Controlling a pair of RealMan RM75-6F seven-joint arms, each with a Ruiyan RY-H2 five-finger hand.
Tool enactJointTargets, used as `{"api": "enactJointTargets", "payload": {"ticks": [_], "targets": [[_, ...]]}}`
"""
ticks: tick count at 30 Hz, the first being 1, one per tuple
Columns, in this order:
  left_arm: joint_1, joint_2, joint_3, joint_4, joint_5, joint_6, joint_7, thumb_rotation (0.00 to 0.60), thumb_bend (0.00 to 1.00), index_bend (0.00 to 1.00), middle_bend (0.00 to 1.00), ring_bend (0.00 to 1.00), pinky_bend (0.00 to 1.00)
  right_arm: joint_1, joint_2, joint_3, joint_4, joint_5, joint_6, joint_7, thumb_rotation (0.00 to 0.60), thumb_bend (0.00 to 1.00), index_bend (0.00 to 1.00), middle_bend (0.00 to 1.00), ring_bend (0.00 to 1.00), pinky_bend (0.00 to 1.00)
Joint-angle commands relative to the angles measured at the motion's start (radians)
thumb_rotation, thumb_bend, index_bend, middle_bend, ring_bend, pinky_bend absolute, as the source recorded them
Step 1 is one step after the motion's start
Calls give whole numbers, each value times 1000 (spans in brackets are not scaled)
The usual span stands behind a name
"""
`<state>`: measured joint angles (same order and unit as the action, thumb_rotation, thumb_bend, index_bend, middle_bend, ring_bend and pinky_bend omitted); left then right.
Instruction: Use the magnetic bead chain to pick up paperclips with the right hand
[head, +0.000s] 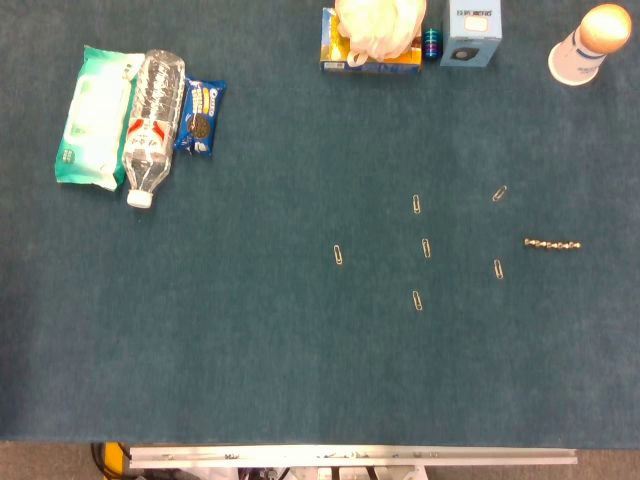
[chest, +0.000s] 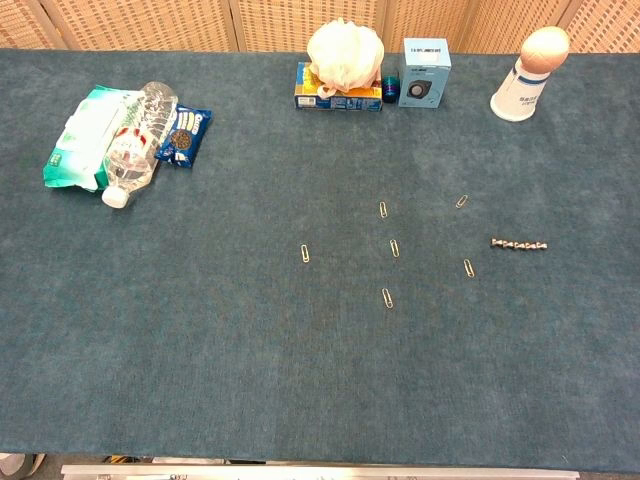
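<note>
A: Looking over the desk (head: 300, 380) first, nothing of the task seems begun. Neither the right hand nor the left hand shows in the head view or the chest view, so whether they are open or closed on anything cannot be told.

B: And the background things?

A: Far edge only. At about ten o'clock lie a wipes pack (head: 88, 116), a water bottle (head: 152, 124) and a blue cookie packet (head: 200, 117), side by side and touching. At twelve o'clock there's a small carton with a white bag (head: 378, 28) on it, then a blue box (head: 470, 33); at two o'clock stands a white cup (head: 588, 42) with a round thing on top.

B: The task's own pieces?

A: The magnetic bead chain (head: 552, 243) lies straight on the cloth at three o'clock, untouched. The paperclips (head: 427, 247) are scattered loose just to its nine o'clock side, six by my count, none touching the chain, the nearest one close beside its end.

B: So what's left?

A: Everything, I'd judge: grasping the chain with the right hand, then sweeping it over each clip.
</note>
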<state>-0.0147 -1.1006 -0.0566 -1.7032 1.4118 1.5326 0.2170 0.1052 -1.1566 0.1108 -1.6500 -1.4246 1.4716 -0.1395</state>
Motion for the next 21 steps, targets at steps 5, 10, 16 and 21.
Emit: {"api": "enactJointTargets", "payload": {"ticks": [5, 10, 16, 21], "targets": [[-1, -1, 1, 7, -4, -4, -3, 600, 0, 611, 451, 450, 678, 6, 1, 1, 1, 6, -14, -2, 600, 0, 407, 257, 163, 461], [2, 0, -4, 1, -12, 4, 2, 600, 0, 611, 451, 450, 678, 9, 1, 3, 2, 14, -22, 0, 600, 0, 407, 257, 163, 462], [0, 2, -3, -1, -10, 2, 3, 600, 0, 610, 451, 450, 678, 9, -5, 1, 4, 14, -21, -7, 600, 0, 407, 257, 163, 461], [4, 6, 2, -11, 6, 14, 2, 600, 0, 611, 451, 450, 678, 12, -18, -2, 4, 12, -20, -32, 600, 0, 407, 258, 163, 462]]}}
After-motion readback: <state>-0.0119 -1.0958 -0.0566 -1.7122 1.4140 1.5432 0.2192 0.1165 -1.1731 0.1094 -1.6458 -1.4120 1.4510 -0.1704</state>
